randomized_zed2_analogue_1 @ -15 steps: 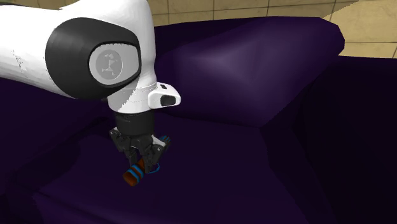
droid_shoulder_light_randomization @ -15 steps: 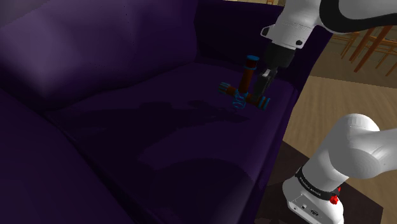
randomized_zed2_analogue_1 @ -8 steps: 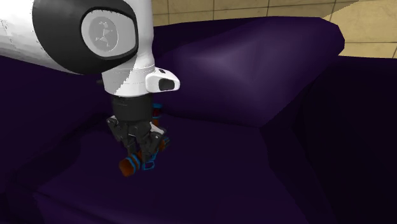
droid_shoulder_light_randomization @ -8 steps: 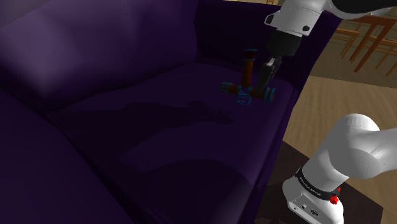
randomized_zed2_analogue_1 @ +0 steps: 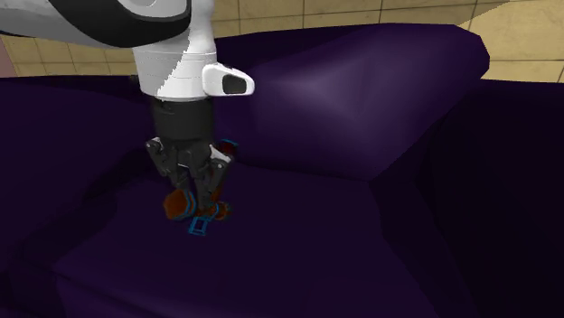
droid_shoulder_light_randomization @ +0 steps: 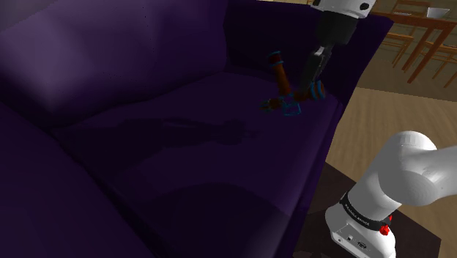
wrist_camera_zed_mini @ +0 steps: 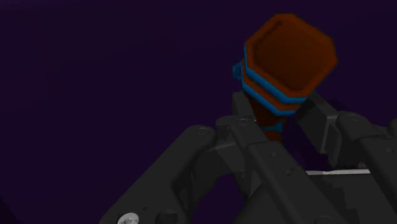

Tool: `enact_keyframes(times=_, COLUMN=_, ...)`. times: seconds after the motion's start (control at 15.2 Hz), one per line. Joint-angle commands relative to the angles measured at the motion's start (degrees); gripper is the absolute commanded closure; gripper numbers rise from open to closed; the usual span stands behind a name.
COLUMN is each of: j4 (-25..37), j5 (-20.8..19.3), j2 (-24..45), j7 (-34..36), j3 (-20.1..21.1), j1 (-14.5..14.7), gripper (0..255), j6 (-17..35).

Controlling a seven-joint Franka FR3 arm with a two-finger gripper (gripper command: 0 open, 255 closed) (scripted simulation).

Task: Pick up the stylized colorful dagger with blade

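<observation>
The dagger (droid_shoulder_light_randomization: pixel 316 91) is red-brown with blue bands and a small blue guard (droid_shoulder_light_randomization: pixel 291 108). It hangs tilted just above the dark purple sofa seat (droid_shoulder_light_randomization: pixel 205 146), near the armrest. My black gripper (droid_shoulder_light_randomization: pixel 301 89) comes down from above and is shut on it near one banded end. From the second exterior view the gripper (randomized_zed2_analogue_1: pixel 201 199) clasps the dagger (randomized_zed2_analogue_1: pixel 176 206), with one banded end (randomized_zed2_analogue_1: pixel 222 149) sticking up behind the fingers. In the wrist view the dagger's banded, red-brown end (wrist_camera_zed_mini: pixel 287 60) juts out beyond the gripper (wrist_camera_zed_mini: pixel 277 116), and both fingers (wrist_camera_zed_mini: pixel 245 114) press against its shaft.
The sofa's back cushion (droid_shoulder_light_randomization: pixel 110 59) rises behind the seat, and its armrest (droid_shoulder_light_randomization: pixel 359 51) stands close beside the gripper. Wooden chairs (droid_shoulder_light_randomization: pixel 425 48) stand on the tan floor (droid_shoulder_light_randomization: pixel 381 117) beyond. The arm's white base (droid_shoulder_light_randomization: pixel 373 212) sits at the shoulder view's lower right.
The gripper has risen with the dagger clasped in it. The dagger has left the seat and tipped, one end swinging up.
</observation>
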Motion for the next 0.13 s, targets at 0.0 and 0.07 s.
enact_keyframes(times=0.0, j4=1.00, j5=-0.09, j2=0.34, j7=0.10, j3=-0.09, j1=-0.03, gripper=255, j6=-0.66)
enact_keyframes(times=0.07, j4=1.01, j5=-0.09, j2=0.34, j7=0.10, j3=-0.09, j1=-0.03, gripper=255, j6=-0.66)
